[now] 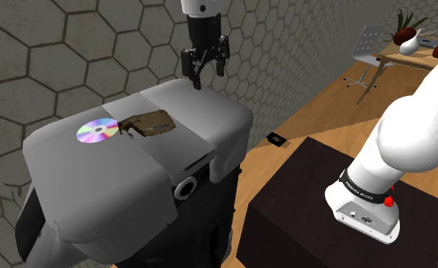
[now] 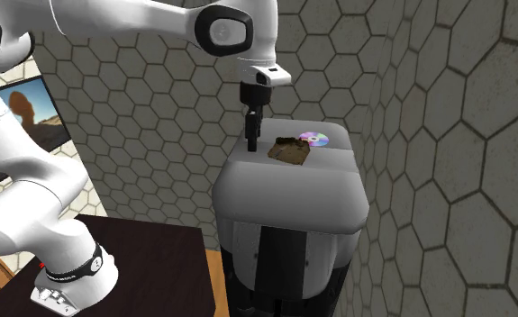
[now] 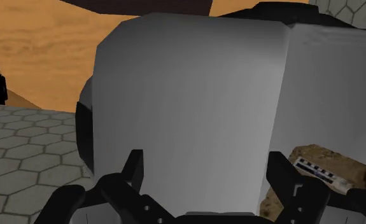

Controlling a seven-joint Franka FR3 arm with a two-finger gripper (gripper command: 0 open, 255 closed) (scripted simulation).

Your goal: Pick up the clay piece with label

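Observation:
A brown clay piece (image 1: 150, 123) with a white label strip lies flat on the grey top of an appliance (image 1: 209, 114), touching a shiny disc (image 1: 97, 132) toward the shoulder view's left. My gripper (image 1: 208, 74) hangs open above the top, to the right of the clay and clear of it. In the second exterior view the gripper (image 2: 251, 140) stands just left of the clay piece (image 2: 291, 151), with the disc (image 2: 313, 140) behind it. The wrist view looks down at the grey top (image 3: 188, 95) between the spread fingers (image 3: 133, 168); the clay piece (image 3: 331, 167) lies outside one finger.
The appliance stands against a hexagon-tiled wall (image 1: 57, 53). My dark stand (image 1: 301, 190) sits at the lower right on a wooden floor, where a small black item (image 1: 276, 139) lies. A chair (image 1: 373, 46) and a table stand far back right.

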